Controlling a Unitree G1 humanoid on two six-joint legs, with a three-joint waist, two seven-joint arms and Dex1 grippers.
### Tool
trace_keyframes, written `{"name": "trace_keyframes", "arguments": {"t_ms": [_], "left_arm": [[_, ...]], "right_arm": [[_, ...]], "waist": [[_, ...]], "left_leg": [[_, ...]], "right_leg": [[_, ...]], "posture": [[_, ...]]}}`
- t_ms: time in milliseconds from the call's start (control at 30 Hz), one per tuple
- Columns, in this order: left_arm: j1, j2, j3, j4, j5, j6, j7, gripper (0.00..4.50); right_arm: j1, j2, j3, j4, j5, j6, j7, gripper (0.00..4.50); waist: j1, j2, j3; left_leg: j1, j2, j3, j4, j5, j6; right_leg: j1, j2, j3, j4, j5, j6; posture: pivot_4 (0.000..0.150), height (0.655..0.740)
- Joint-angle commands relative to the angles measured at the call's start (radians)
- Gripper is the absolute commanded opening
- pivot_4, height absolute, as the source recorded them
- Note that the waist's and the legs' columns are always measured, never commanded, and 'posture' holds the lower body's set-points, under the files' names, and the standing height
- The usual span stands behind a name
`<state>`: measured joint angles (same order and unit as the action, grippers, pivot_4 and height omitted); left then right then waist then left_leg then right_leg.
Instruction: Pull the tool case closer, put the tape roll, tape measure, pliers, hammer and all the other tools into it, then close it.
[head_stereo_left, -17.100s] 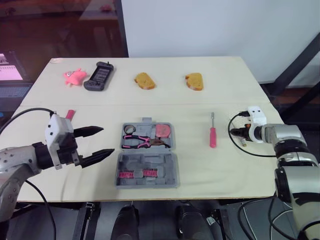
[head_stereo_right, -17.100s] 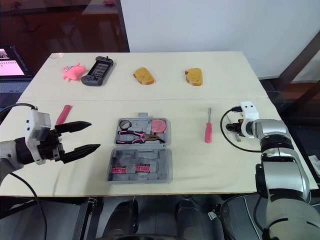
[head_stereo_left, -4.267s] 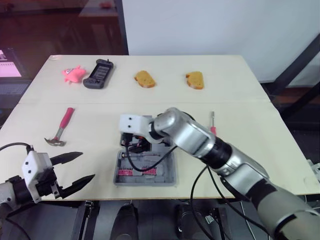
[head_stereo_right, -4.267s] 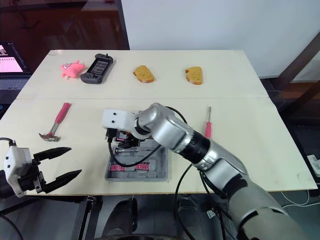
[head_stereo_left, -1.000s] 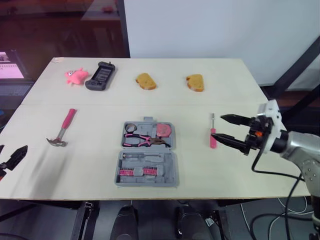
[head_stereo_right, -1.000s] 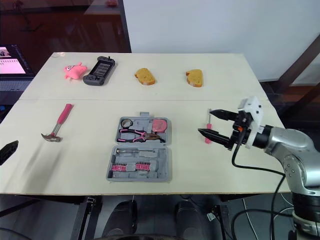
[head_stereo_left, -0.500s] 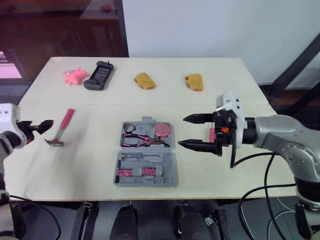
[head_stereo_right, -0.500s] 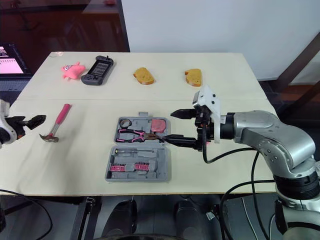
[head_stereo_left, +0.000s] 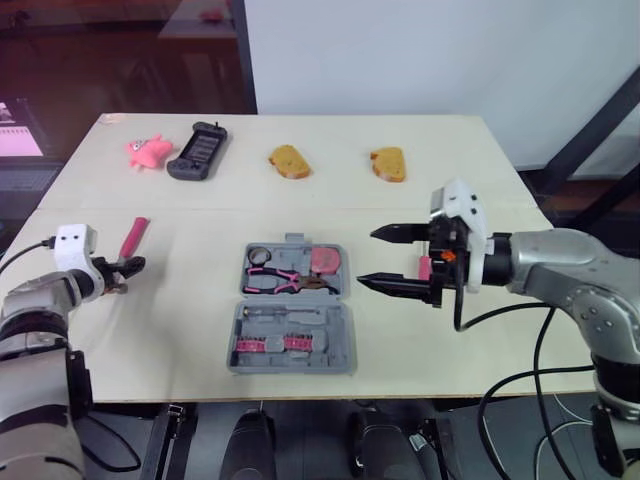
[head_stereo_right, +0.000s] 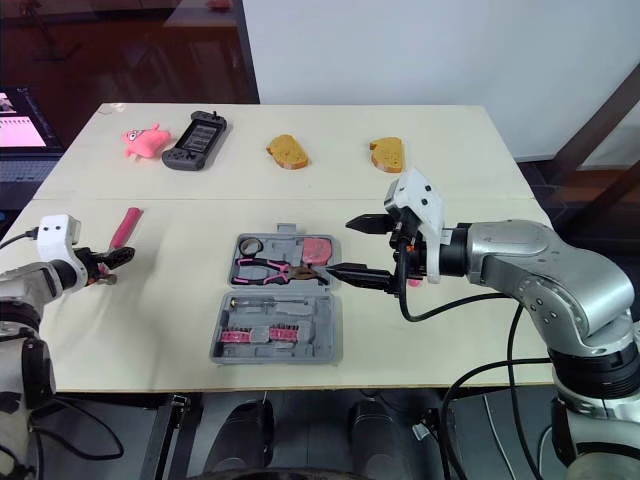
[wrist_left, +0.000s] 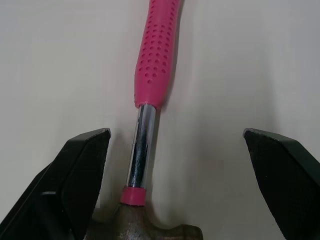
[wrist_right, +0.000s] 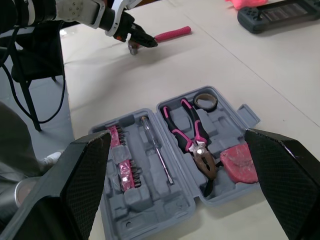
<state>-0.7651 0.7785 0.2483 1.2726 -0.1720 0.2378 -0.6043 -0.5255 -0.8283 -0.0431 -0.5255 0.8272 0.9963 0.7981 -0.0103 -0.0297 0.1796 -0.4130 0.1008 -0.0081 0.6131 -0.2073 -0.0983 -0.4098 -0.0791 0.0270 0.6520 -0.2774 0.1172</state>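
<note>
Moved in since half a second ago, the left gripper (head_stereo_left: 125, 275) straddles the shaft of the hammer (wrist_left: 155, 60) at centre left, jaws wide. Right gripper (head_stereo_left: 367, 258) hovers wide open beside the open tool case (head_stereo_left: 292, 340), mid-counter (head_stereo_left: 500, 340).

Hammer head (wrist_left: 156, 233) half off-frame

The spread left end effector (wrist_left: 175, 135) straddles the hammer (wrist_left: 154, 60) shaft.

left arm: bent, far left | left gripper (head_stereo_left: 122, 272): fingers apart, seemingly pointing inward | right arm: extended inward | right gripper (head_stereo_left: 366, 258): fingers wide apart
</note>
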Motion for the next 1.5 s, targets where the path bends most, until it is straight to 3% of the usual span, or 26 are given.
{"name": "trace_keyframes", "arguments": {"t_ms": [33,133,333,500,667,900,1000,1100,1267,1500], "left_arm": [[-0.041,0.007,0.007,0.018,0.02,-0.032,0.022,4.24],[-0.049,0.006,0.012,0.027,0.024,-0.028,0.02,3.17],[-0.049,0.001,0.014,0.031,0.031,-0.022,0.009,0.06],[-0.04,0.002,0.006,0.011,0.033,0.008,-0.044,0.02],[0.057,0.001,-0.001,-0.148,0.004,0.127,-0.14,0.02],[0.427,-0.069,0.068,-0.835,-0.134,0.507,-0.058,0.02],[0.634,-0.169,0.144,-1.265,-0.221,0.761,0.074,0.02],[0.713,-0.241,0.195,-1.473,-0.249,0.906,0.172,0.02],[0.776,-0.316,0.213,-1.625,-0.273,1.021,0.251,0.02],[0.762,-0.413,0.219,-1.665,-0.294,1.056,0.303,0.02]], "right_arm": [[-0.04,-0.023,-0.016,-0.009,0.0,-0.005,0.007,4.49],[-0.044,-0.03,-0.016,-0.006,0.003,-0.002,0.007,4.5],[-0.054,-0.031,0.012,0.004,-0.029,-0.015,0.01,4.5],[-0.058,-0.032,0.034,0.015,-0.059,-0.027,0.02,4.5],[-0.053,-0.012,0.057,0.017,-0.081,-0.048,0.03,4.5],[-0.055,0.011,0.074,0.02,-0.082,-0.059,0.035,4.5],[-0.068,0.035,0.102,0.047,-0.095,-0.08,0.057,4.5],[-0.079,0.053,0.122,0.063,-0.107,-0.094,0.069,4.5],[-0.088,0.068,0.139,0.077,-0.123,-0.108,0.082,4.5],[-0.104,0.086,0.156,0.102,-0.152,-0.129,0.097,4.5]], "waist": [[0.0,0.0,0.0],[0.0,0.0,0.0],[0.002,0.0,0.0],[0.001,0.0,0.0],[-0.001,0.0,0.0],[-0.004,0.001,0.0],[-0.008,0.002,0.0],[-0.002,0.001,0.0],[-0.002,0.001,0.0],[0.0,0.002,0.0]], "left_leg": [[0.0,0.0,0.0,0.0,0.0,0.0],[0.0,0.0,0.0,0.0,0.0,0.0],[0.0,0.0,0.0,0.0,0.0,0.0],[0.0,0.0,0.0,0.0,0.0,0.0],[0.0,0.0,0.0,0.0,0.0,0.0],[0.0,0.0,0.0,0.0,0.0,0.0],[0.001,0.0,0.0,0.0,0.0,0.0],[0.001,0.0,0.0,0.0,0.0,0.0],[0.001,0.0,0.0,0.001,0.0,0.0],[0.001,-0.001,0.0,0.001,0.0,0.0]], "right_leg": [[0.0,0.0,0.0,0.0,0.0,0.0],[0.0,0.0,0.0,0.0,0.0,0.0],[0.0,0.0,0.0,0.0,0.0,0.0],[0.0,0.0,0.0,0.0,0.0,0.0],[0.0,0.0,0.0,0.0,0.0,0.0],[0.0,0.0,0.001,0.001,0.0,0.0],[0.001,-0.001,0.001,0.0,0.0,0.0],[0.001,-0.001,0.002,-0.001,0.0,0.0],[0.002,-0.001,0.002,-0.001,-0.001,-0.001],[0.002,-0.001,0.002,-0.002,-0.002,-0.003]], "posture": [[0.15,0.7207],[0.15,0.7207],[0.15,0.7207],[0.15,0.7207],[0.15,0.7207],[0.15,0.7207],[0.15,0.7207],[0.15,0.7207],[0.15,0.7207],[0.15,0.7207]]}}
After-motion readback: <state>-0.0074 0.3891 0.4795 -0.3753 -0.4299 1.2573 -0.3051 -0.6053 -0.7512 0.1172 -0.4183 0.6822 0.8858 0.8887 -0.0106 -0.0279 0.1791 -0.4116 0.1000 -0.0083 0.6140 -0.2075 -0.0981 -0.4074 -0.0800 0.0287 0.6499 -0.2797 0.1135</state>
